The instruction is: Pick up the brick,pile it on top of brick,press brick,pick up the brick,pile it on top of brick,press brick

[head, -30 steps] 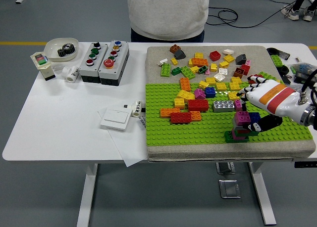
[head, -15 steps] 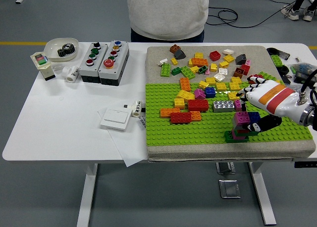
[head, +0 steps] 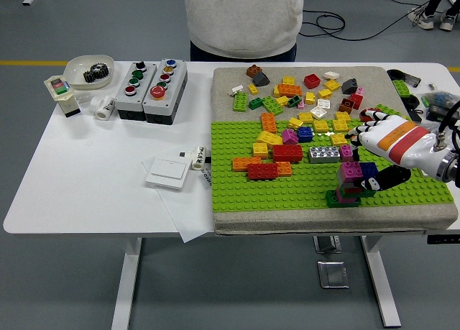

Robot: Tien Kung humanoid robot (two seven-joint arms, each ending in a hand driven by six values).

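Head view
Brick stack [head: 350,184]: a magenta brick is seen on top, a dark blue one beside it, a pink and a dark green one beneath; it is stood on the green baseplate [head: 302,190], near its front right.
Right hand [head: 384,147]: white with an orange band, reached in from the right; the thumb is laid against the stack's right side, but whether the fingers are closed on it cannot be told.
Loose bricks [head: 287,93]: scattered over the grey mat [head: 230,82] behind.
Person [head: 243,17]: stood at the far edge, in a grey top.

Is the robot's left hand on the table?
No, only the right hand shows, over the green baseplate by the magenta brick.
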